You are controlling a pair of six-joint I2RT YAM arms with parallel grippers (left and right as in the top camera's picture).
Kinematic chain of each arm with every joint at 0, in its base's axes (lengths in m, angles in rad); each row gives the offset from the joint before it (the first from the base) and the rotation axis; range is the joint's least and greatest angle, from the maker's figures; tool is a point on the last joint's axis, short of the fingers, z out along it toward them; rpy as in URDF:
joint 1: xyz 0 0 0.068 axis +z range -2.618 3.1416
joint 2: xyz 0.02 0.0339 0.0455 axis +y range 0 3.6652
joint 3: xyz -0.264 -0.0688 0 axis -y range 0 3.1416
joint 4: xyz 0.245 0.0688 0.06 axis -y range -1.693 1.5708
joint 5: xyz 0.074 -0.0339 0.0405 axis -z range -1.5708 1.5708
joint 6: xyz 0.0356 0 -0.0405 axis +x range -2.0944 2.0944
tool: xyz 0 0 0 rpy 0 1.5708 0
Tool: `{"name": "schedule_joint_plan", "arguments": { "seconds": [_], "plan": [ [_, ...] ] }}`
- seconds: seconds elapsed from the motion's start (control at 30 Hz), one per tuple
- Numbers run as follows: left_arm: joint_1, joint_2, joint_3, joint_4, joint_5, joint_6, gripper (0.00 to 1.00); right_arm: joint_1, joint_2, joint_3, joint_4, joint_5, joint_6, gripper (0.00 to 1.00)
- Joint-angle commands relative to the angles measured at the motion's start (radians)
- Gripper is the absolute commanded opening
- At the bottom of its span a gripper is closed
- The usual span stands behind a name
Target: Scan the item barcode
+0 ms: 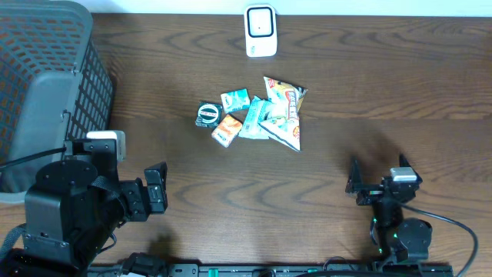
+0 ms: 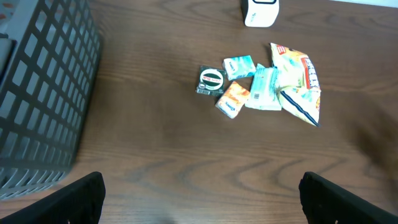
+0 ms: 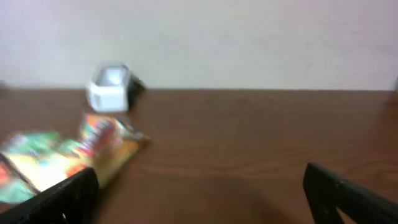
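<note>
Snack packets, glossy and crinkled, lie heaped; left end effector and right end effector gape wide

Both arms were black. The left arm was bulky, built of rounded housings, with a pale block on top and a thin black cable running off its side. The right arm was slimmer. It carried a grey block, showed small green lights and trailed a looping black cable. The left gripper and right gripper had flat, matte black fingers.
</note>
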Motion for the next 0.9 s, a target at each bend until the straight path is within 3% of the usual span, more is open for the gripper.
{"name": "schedule_joint_plan", "arguments": {
  "seconds": [0.0,0.1,0.23,0.33,0.5,0.67,0.77,0.87],
  "plan": [
    [0.003,0.002,0.010,-0.003,-0.002,-0.013,0.98,-0.004,-0.002,-0.001,0.049,-0.245,0.261,0.99],
    [0.003,0.002,0.010,-0.003,-0.002,-0.013,0.98,-0.004,-0.002,-0.001,0.072,-0.389,0.416,0.99],
    [0.003,0.002,0.010,-0.003,-0.002,-0.013,0.97,-0.004,-0.002,-0.001,0.131,-0.417,0.639,0.99],
    [0.003,0.002,0.010,-0.003,-0.002,-0.013,0.98,-0.004,-0.002,-0.001,0.189,-0.420,0.707,0.99],
    [0.003,0.002,0.010,-0.003,-0.002,-0.013,0.98,-0.004,-0.002,-0.001,0.408,-0.446,0.713,0.99],
    [0.003,0.002,0.010,-0.003,-0.002,-0.013,0.98,-0.004,-0.002,0.004,0.698,-0.339,0.720,0.99],
    [0.003,0.002,0.010,-0.003,-0.002,-0.013,0.98,-0.004,0.000,0.039,0.727,-0.252,0.686,0.99],
    [0.003,0.002,0.010,-0.003,-0.002,-0.013,0.98,-0.004,0.020,0.098,0.703,-0.246,0.551,0.99]
  ]
}}
